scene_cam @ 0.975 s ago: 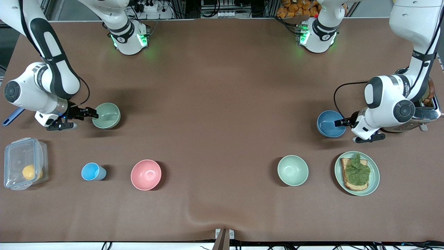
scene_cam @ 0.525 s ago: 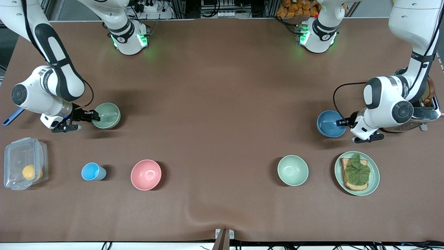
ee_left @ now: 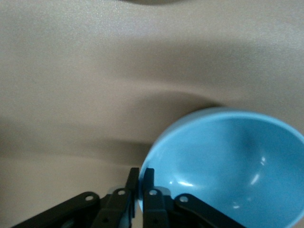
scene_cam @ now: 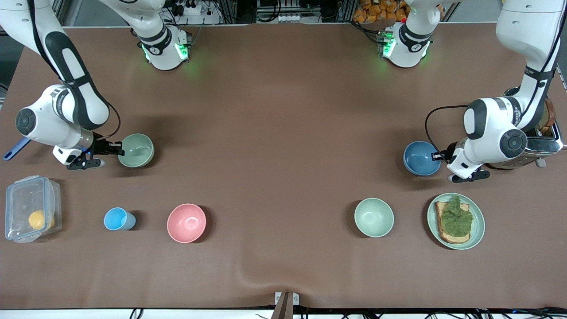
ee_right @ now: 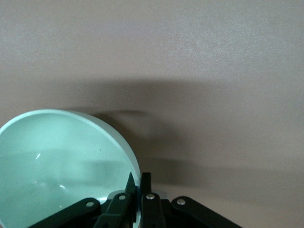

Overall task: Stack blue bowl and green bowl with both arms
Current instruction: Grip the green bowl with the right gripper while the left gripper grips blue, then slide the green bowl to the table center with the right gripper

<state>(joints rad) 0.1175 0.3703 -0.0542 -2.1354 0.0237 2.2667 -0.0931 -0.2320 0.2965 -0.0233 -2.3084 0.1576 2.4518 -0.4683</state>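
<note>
Left hand low at the blue bowl, fingers pinched on the rim on the side toward the left arm's end of the surface; the left wrist view shows one finger inside the wall, one outside, nearly closed with only the rim between; blue bowl upright, whether resting on the surface or just off it I cannot tell.

Right hand likewise clamped on the rim of the green bowl, on the side toward the right arm's end; the right wrist view shows the fingers drawn close across the wall of the green bowl; bowl level.

The two bowls lie well apart, one toward each end of the brown surface.

Nearer the front camera: a clear lidded box, a light-blue cup, a pink bowl, a paler mint bowl, a plate with toast and lettuce; a toaster beside the left arm.
</note>
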